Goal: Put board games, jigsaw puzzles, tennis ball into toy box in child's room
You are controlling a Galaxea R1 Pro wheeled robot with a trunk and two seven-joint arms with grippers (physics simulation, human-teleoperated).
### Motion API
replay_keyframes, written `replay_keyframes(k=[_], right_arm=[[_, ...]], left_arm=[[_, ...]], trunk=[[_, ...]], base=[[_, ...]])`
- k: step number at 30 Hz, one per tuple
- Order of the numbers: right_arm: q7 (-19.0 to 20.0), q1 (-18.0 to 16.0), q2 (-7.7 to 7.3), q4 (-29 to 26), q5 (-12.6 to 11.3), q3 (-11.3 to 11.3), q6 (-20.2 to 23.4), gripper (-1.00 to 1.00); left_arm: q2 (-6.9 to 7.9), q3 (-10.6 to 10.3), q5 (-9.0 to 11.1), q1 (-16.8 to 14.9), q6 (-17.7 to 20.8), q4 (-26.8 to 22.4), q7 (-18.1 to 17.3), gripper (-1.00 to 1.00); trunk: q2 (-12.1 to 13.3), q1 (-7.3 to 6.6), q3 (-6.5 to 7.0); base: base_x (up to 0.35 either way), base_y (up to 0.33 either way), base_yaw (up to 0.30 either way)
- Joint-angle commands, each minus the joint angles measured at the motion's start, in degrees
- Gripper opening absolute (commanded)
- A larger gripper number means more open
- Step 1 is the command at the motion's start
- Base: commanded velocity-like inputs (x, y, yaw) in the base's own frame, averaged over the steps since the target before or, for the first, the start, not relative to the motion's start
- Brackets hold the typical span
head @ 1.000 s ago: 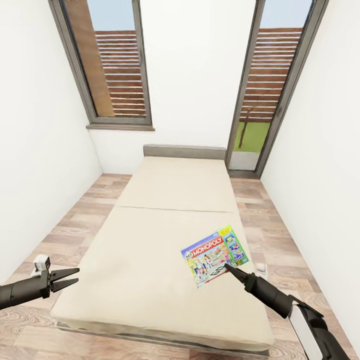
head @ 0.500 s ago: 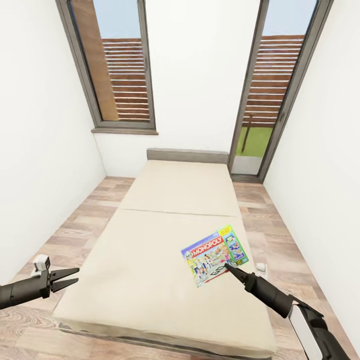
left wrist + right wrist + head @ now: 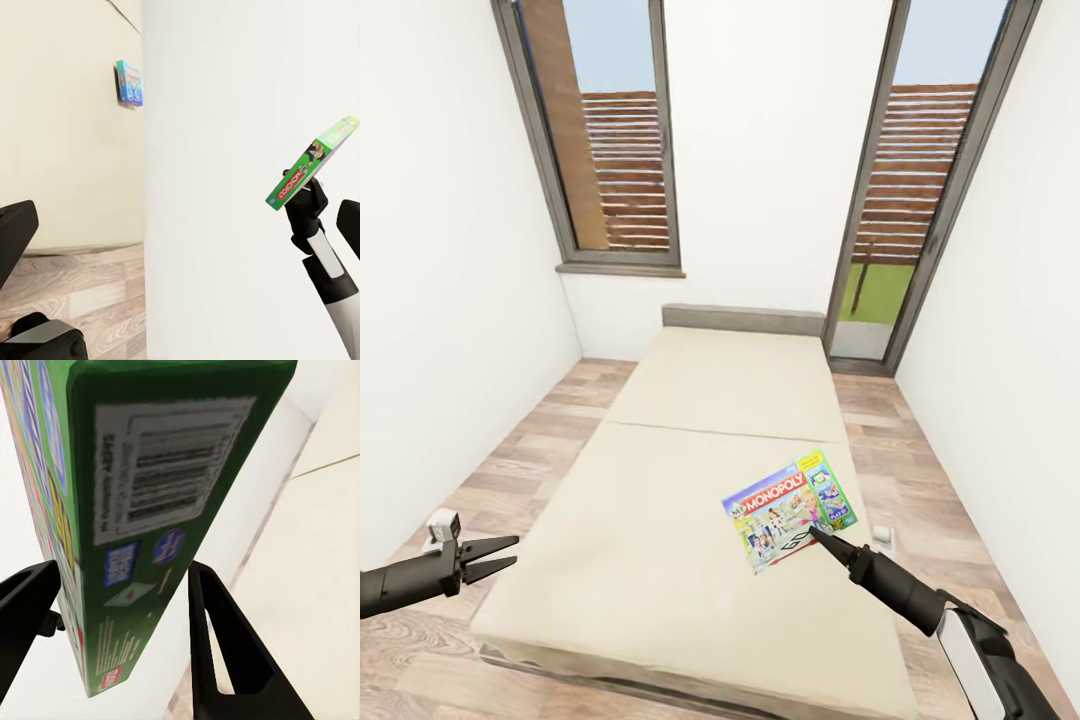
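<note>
White walls of the child's room [image 3: 760,150] shifted as my view rose, the bed [image 3: 690,480] shifting too, while my right gripper [image 3: 822,540] remained clamped on the board game [image 3: 790,508] above the mattress, left gripper [image 3: 490,558] part-open and empty, ready for transport.

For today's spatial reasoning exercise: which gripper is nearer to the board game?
Right. The right gripper is at the board game, its fingers on either side of the box's edge. The left gripper is open, far across the bed near the opposite side.
</note>
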Motion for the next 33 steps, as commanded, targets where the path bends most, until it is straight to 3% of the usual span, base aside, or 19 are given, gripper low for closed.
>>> replay_keyframes(k=[1, 20, 33], right_arm=[[0.1, 0.0, 0.01, 0.0, -0.3, 0.0, 0.5, -1.00], [0.0, 0.0, -0.03, 0.0, -0.4, -0.1, 0.8, -1.00], [-0.3, 0.0, 0.42, -0.1, -0.3, 0.0, 0.5, -1.00]], left_arm=[[0.01, 0.0, -0.1, 0.0, 0.6, 0.0, -0.3, 1.00], [0.01, 0.0, 0.0, 0.0, 0.6, -0.1, -0.3, 1.00], [0.01, 0.0, 0.0, 0.0, 0.6, -0.1, -0.3, 1.00]], trunk=[[-0.1, 0.04, -0.02], [-0.1, 0.04, 1.17], [-0.1, 0.04, 1.85]], base=[[0.000, -0.004, 0.073], [0.000, -0.001, 0.056], [0.000, -0.136, 0.213]])
